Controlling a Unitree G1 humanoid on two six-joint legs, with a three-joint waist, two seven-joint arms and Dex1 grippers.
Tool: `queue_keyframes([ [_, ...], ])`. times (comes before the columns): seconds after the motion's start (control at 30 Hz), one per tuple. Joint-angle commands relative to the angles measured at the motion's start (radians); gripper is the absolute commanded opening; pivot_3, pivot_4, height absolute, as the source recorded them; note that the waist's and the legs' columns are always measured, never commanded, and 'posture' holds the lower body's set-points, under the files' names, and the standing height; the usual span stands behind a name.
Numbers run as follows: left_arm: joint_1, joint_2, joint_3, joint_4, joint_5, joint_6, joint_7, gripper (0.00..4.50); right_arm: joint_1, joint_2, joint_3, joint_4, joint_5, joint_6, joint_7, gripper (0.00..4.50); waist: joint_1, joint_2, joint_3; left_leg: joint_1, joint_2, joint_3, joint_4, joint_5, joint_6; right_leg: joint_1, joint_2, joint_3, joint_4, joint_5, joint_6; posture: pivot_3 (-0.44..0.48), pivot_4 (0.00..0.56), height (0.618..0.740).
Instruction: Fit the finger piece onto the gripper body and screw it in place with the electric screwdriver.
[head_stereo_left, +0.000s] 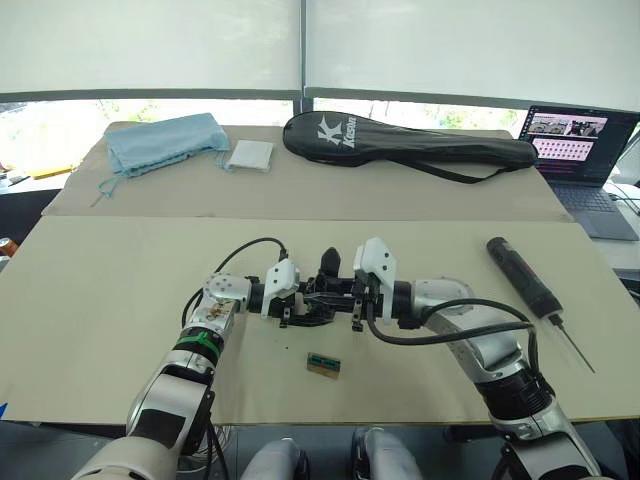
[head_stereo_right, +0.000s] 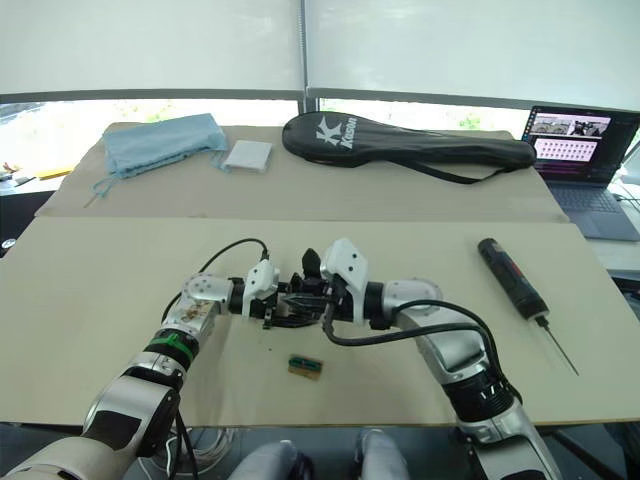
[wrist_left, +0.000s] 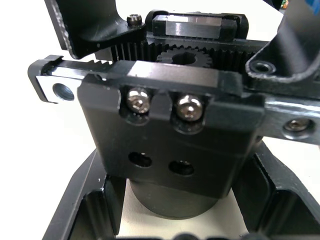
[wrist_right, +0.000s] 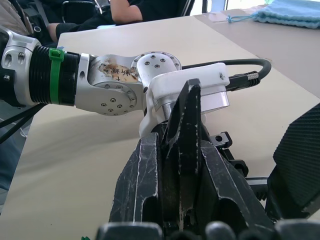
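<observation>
My two grippers meet over the middle of the table. The left gripper (head_stereo_left: 300, 305) is shut on the gripper body (wrist_left: 170, 150), a black block with two silvery screws, a toothed rack and a round base; its fingers (wrist_left: 80, 210) flank that base. Held against it, my right gripper (head_stereo_left: 342, 298) is shut on the finger piece (wrist_right: 186, 130), a black tapered piece that points up between its fingers (wrist_right: 142, 185). A black point (head_stereo_left: 330, 263) sticks up where the grippers meet. The electric screwdriver (head_stereo_left: 522, 277) lies free on the table to the right, bit toward the near edge.
A small green-and-tan block (head_stereo_left: 322, 364) lies just in front of the grippers. At the back are a black racket bag (head_stereo_left: 400, 140), a blue cloth bag (head_stereo_left: 165, 142) and a white folded cloth (head_stereo_left: 249, 155). A laptop (head_stereo_left: 580, 150) stands far right. A seated person (wrist_right: 140, 10) is off the left end of the table.
</observation>
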Motion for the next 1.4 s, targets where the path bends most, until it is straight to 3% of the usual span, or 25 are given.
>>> queue_keyframes([
  [0.03, 0.014, -0.001, -0.015, -0.010, 0.014, 0.003, -0.007, 2.37, 0.009, -0.023, -0.002, 0.032, -0.036, 0.023, -0.015, 0.43, 0.000, 0.000, 0.000, 0.000, 0.000, 0.000, 0.000, 0.000, 0.000, 0.000, 0.000, 0.000, 0.000, 0.000, 0.000, 0.000, 0.150, 0.740],
  [0.4, 0.020, 0.001, -0.018, -0.016, 0.017, 0.009, 0.000, 2.37, 0.017, -0.036, 0.035, 0.029, -0.058, -0.001, 0.010, 0.43, 0.001, 0.000, -0.001, 0.000, 0.000, 0.000, 0.000, 0.000, 0.001, 0.000, 0.000, 0.008, 0.000, 0.000, 0.000, 0.000, 0.150, 0.740],
  [0.6, 0.026, 0.004, -0.020, -0.021, 0.018, 0.013, 0.000, 2.37, -0.011, 0.009, -0.012, 0.010, 0.009, 0.004, 0.002, 0.43, 0.000, 0.000, -0.001, 0.000, 0.001, 0.000, 0.000, -0.001, 0.001, -0.001, 0.000, 0.008, 0.000, 0.000, 0.000, 0.000, 0.150, 0.740],
  [0.67, 0.027, 0.005, -0.023, -0.023, 0.016, 0.026, -0.011, 2.37, -0.018, 0.004, -0.012, -0.006, 0.022, -0.006, 0.028, 1.45, 0.000, 0.000, -0.001, 0.000, 0.001, 0.000, 0.000, -0.001, 0.001, -0.001, 0.000, 0.008, 0.000, 0.000, 0.000, 0.000, 0.150, 0.740],
  [0.97, 0.030, 0.005, -0.020, -0.022, 0.028, 0.013, 0.026, 2.37, -0.034, 0.030, -0.055, -0.016, 0.021, -0.156, 0.061, 4.48, 0.001, 0.000, -0.001, -0.004, 0.000, 0.001, 0.000, -0.001, 0.001, -0.007, 0.000, 0.009, 0.002, 0.000, 0.000, 0.000, 0.150, 0.740],
  [1.27, 0.028, 0.004, -0.008, -0.014, 0.019, 0.036, 0.054, 2.37, -0.023, 0.050, -0.111, -0.046, 0.077, -0.237, 0.107, 4.48, 0.002, 0.000, -0.001, -0.004, 0.000, 0.001, 0.000, -0.001, 0.001, -0.006, 0.000, 0.010, 0.003, 0.000, 0.000, 0.000, 0.150, 0.740],
  [1.33, 0.025, 0.002, 0.002, -0.012, 0.017, 0.038, 0.081, 3.45, -0.023, 0.047, -0.136, -0.064, 0.105, -0.253, 0.121, 4.50, 0.002, 0.000, -0.001, -0.004, 0.000, 0.001, 0.000, -0.001, 0.001, -0.006, 0.000, 0.010, 0.003, 0.000, 0.000, 0.000, 0.150, 0.740],
  [1.37, 0.025, 0.006, 0.003, -0.010, 0.022, 0.032, 0.093, 3.68, -0.024, 0.045, -0.147, -0.071, 0.111, -0.266, 0.127, 4.50, 0.002, 0.000, -0.001, -0.004, 0.000, 0.001, 0.000, -0.001, 0.001, -0.007, 0.000, 0.010, 0.003, 0.000, 0.000, 0.000, 0.150, 0.740],
  [1.4, 0.025, 0.011, 0.001, -0.007, 0.029, 0.021, 0.103, 4.31, -0.024, 0.042, -0.156, -0.078, 0.118, -0.267, 0.129, 4.50, 0.002, 0.000, -0.001, -0.003, 0.000, 0.001, 0.000, -0.001, 0.001, -0.006, 0.000, 0.010, 0.003, 0.000, 0.000, 0.000, 0.150, 0.740],
])
